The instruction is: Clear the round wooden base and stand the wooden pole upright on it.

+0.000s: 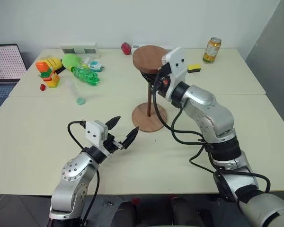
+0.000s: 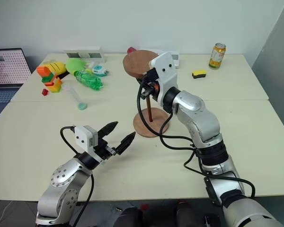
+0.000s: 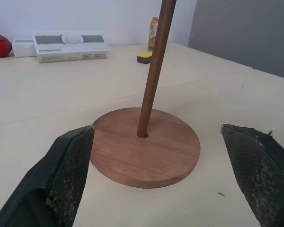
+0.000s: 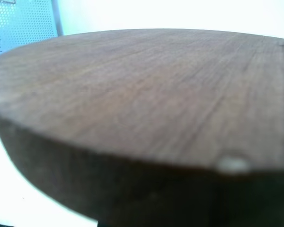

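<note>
left gripper [image 1: 122, 133] gaping empty; right gripper [image 1: 157, 80] clamping wooden pole [image 1: 148, 102], already standing in round wooden base [image 1: 149, 118], awaiting release.

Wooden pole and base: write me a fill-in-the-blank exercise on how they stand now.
1. The wooden pole stands in the ____ of the round wooden base.
2. The disc fixed to the pole is at its ____ end.
3. The right gripper, shut, is up beside that disc, while the left gripper near the base is ____.

Missing words: centre hole; top; open
</note>
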Controlling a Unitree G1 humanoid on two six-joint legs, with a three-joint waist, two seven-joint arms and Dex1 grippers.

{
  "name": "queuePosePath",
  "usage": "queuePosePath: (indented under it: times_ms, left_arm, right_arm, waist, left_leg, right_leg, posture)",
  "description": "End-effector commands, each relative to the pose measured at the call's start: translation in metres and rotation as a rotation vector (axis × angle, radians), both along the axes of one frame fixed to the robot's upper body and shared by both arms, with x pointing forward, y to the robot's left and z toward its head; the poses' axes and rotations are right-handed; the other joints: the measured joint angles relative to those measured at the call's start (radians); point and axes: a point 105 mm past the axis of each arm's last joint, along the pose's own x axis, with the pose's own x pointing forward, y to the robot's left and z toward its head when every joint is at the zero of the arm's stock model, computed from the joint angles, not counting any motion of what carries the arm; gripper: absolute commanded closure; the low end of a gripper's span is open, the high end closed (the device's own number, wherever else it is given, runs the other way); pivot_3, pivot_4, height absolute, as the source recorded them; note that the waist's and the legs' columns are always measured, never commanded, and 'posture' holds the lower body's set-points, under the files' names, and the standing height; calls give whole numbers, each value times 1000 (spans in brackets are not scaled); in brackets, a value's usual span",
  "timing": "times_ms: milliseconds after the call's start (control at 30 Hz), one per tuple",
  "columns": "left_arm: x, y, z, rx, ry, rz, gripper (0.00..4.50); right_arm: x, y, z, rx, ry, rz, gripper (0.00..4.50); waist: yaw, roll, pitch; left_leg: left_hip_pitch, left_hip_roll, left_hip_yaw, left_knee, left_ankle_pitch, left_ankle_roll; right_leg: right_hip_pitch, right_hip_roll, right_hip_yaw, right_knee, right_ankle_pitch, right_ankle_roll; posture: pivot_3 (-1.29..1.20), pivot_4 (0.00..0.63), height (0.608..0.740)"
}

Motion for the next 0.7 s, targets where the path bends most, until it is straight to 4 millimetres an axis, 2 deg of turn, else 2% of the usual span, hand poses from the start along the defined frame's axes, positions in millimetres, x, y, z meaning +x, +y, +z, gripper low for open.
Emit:
queuePosePath:
  times_ms: [33, 400, 700]
  left_arm:
    - [0, 0, 11, 7, -48, -10, 0]
    - [0, 0, 10, 13, -44, -23, 0]
    - [-1, -1, 9, 12, -41, -31, 0]
  right_arm:
    - [2, -5, -18, -28, 117, 0, 4059]
    - [1, -9, -32, -103, 134, -13, 4059]
    - [2, -10, -26, -132, 143, -4, 4059]
  waist:
    - [0, 0, 0]
    - [0, 0, 0]
    - [0, 0, 0]
  left_leg:
    - [1, 0, 0, 0, 0, 0]
    - [1, 0, 0, 0, 0, 0]
    - [2, 0, 0, 0, 0, 0]
  right_leg:
    - [1, 0, 0, 0, 0, 0]
    - [1, 0, 0, 0, 0, 0]
    - [1, 0, 0, 0, 0, 0]
  posture:
    - [0, 150, 740]
    - [0, 150, 740]
    - [0, 150, 740]
